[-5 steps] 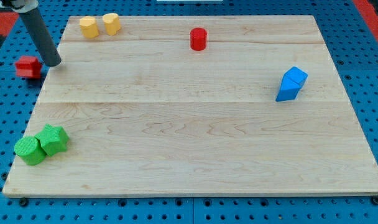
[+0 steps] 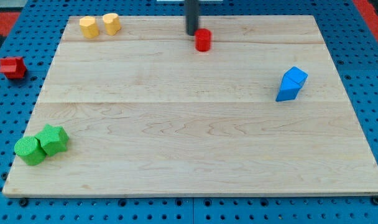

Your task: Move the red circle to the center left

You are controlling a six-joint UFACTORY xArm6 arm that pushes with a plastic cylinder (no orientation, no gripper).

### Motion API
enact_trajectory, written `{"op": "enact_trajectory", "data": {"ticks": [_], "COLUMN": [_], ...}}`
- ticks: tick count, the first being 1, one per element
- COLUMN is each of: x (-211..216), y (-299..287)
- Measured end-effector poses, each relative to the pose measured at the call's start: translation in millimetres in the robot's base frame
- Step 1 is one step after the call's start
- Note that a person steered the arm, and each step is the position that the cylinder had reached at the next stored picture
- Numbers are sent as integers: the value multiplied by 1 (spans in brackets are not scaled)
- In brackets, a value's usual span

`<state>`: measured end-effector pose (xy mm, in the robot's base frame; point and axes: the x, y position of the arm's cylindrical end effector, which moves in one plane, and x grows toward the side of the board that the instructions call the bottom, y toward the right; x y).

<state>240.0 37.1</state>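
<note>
The red circle (image 2: 203, 40) is a small red cylinder near the top middle of the wooden board (image 2: 195, 124). My tip (image 2: 192, 33) is at the end of the dark rod, right at the cylinder's upper left side, touching or nearly touching it. A second red block (image 2: 12, 67) lies off the board on the blue pegboard at the view's left.
Two yellow blocks (image 2: 99, 25) sit side by side at the top left. Two green blocks (image 2: 41, 144) sit together at the bottom left. Two blue blocks (image 2: 291, 84) sit together at the right.
The rod has moved from the board's left edge to the top middle, beside the red cylinder. The cylinder has shifted slightly right. The off-board red block has moved further left.
</note>
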Motion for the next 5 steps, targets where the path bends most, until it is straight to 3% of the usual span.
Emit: {"op": "enact_trajectory", "data": {"ticks": [2,3,4,5], "x": [31,42,26,-7], "y": [72,-5,-58,-62]}}
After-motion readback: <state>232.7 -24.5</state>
